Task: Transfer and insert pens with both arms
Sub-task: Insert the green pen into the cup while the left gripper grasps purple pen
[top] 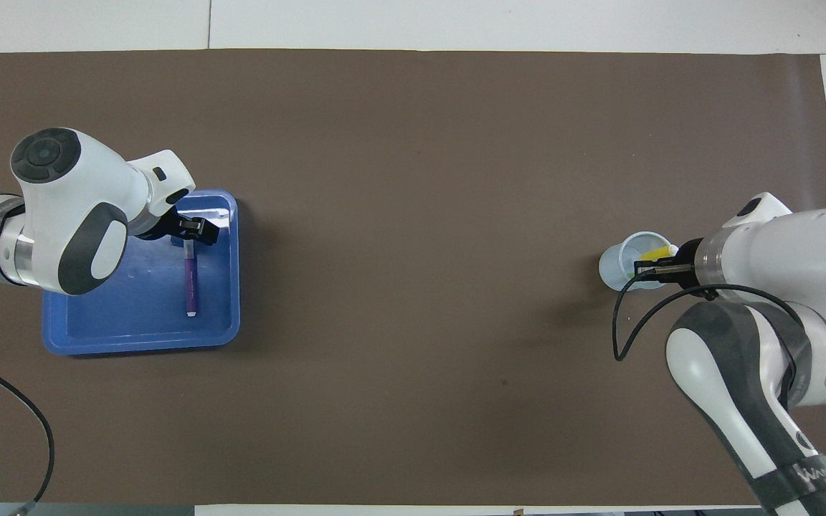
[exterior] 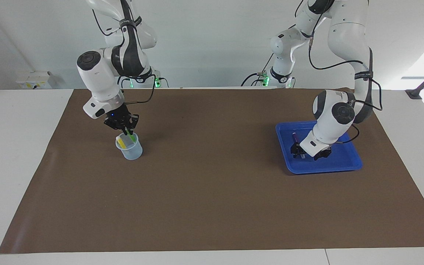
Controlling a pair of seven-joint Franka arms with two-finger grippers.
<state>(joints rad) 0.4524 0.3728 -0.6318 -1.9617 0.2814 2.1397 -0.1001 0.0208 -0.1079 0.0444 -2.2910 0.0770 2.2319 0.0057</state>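
The slim purple marker pen (top: 189, 281) with a whitish end lies flat in the shallow blue plastic tray (top: 83, 333) toward the left arm's end of the brown mat (exterior: 212, 191), and the left gripper (exterior: 309, 151) is down in that tray over the pen's end farther from the robots, its fingers spread and clasping nothing. Well apart from the tray, toward the right arm's end, the yellow marker pen (exterior: 122, 142) stands tilted in the clear plastic cup (exterior: 130, 151), and the right gripper (exterior: 127, 129), over that cup, is clenched on the bright green marker pen (exterior: 131, 137), whose lower end is inside it

Purple pen (top: 189, 283) lies flat in tray (top: 140, 337); yellow (exterior: 122, 141), seemingly green (exterior: 132, 138) lean in cup (exterior: 129, 151).
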